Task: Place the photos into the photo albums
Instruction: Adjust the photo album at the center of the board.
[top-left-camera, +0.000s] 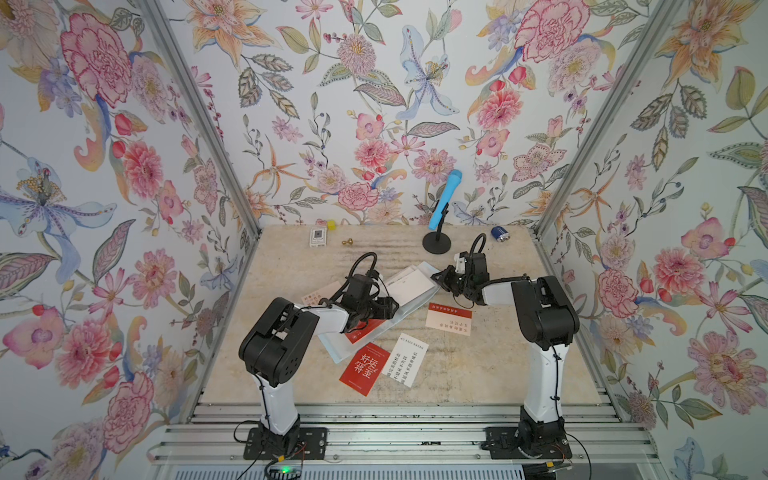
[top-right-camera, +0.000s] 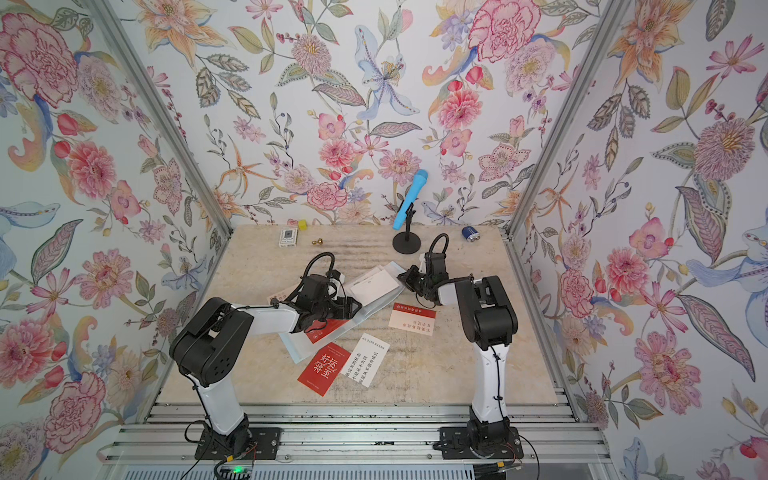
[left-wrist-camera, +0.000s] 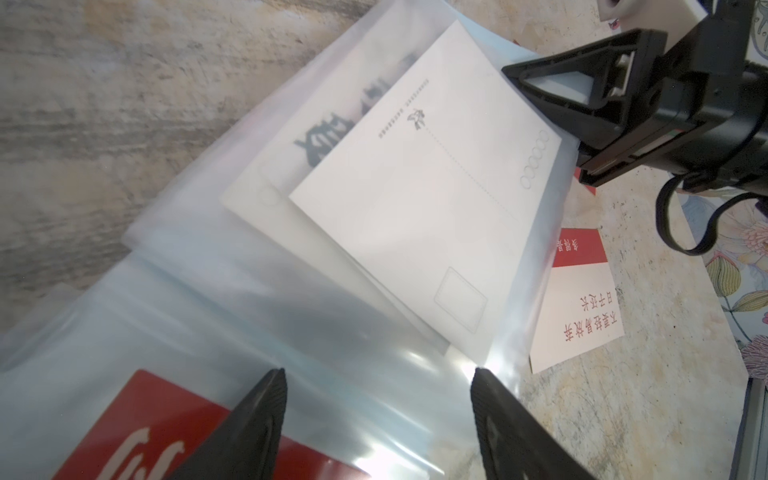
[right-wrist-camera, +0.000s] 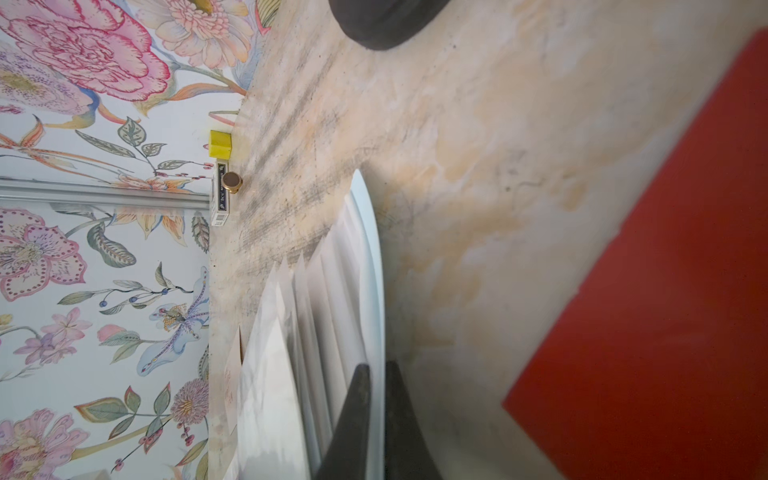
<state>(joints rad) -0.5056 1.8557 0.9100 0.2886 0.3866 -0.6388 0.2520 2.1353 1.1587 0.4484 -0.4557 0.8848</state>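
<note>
glossy plastic sleeves (left-wrist-camera: 249, 311), matt paper card (left-wrist-camera: 415, 199)

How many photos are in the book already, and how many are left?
Looks done: a white postcard and a red card sit under the album's clear sleeves. In hand: the right claw pinches a page edge; the left claw hangs open above. Left: five loose cards on the table: two red, black-lettered, red-topped, pale pink.

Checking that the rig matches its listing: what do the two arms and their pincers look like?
Both the left arm and right arm have white links and bulky black joint housings. Thin black cables run along them, looping at the wrists. The left pincer and right pincer each have two tapering black fingers.
</note>
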